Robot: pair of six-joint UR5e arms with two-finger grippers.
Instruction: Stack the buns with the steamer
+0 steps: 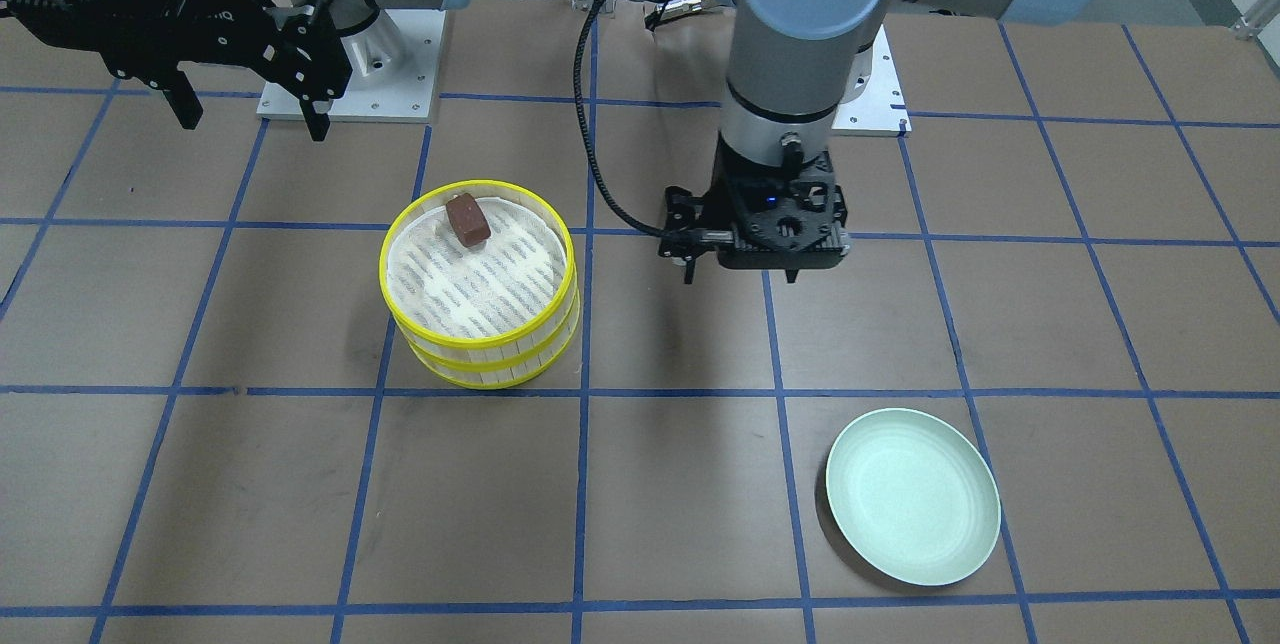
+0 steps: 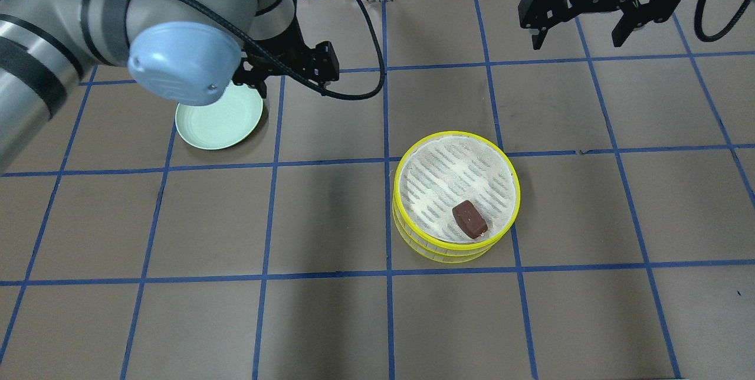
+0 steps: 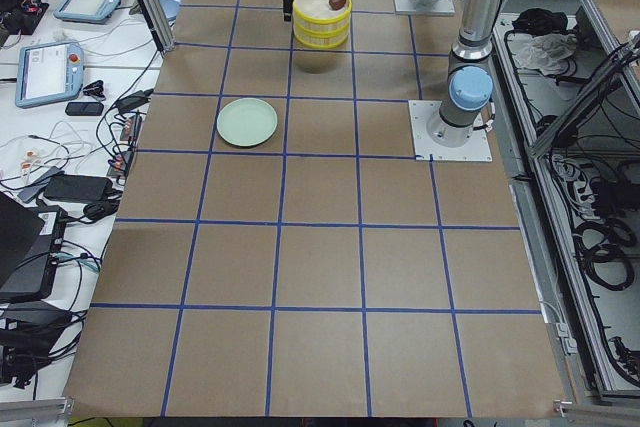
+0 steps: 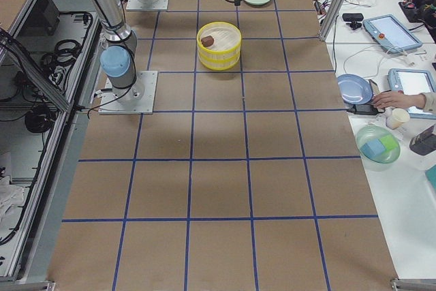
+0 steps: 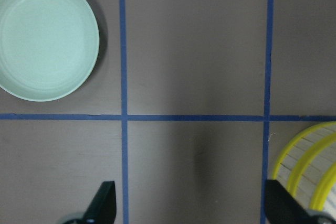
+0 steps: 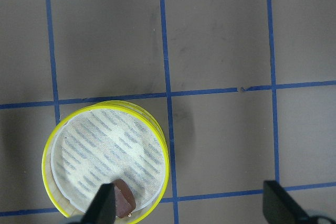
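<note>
Starting at the operators' edge of the table (image 1: pixel 640 524), on the robot's left: the pale green plate (image 1: pixel 912 496) lies bare, nothing on it. Further in, on the robot's right half, stands the steamer (image 1: pixel 490 372), one tier seated on the other. The dark brown bun (image 1: pixel 467 220) rests on the upper slats, close to the rim on the robot's side. The stack looks finished, which would explain why both arms hang clear of it.

The left gripper (image 1: pixel 742 272) hovers over bare table between plate and steamer, fingers spread, holding nothing. Farthest back, towards the robot's edge, the right gripper (image 1: pixel 253 124) hangs high, fingers apart and likewise empty.

The cream bun shows in no view. The upper tier covers the lower, so it may sit there, but I cannot tell.

The front camera shows both tier walls, while the overhead gives mostly the top. The right wrist camera looks straight down on the bun, and the left wrist camera catches just the three yellow rims and the bare plate.
</note>
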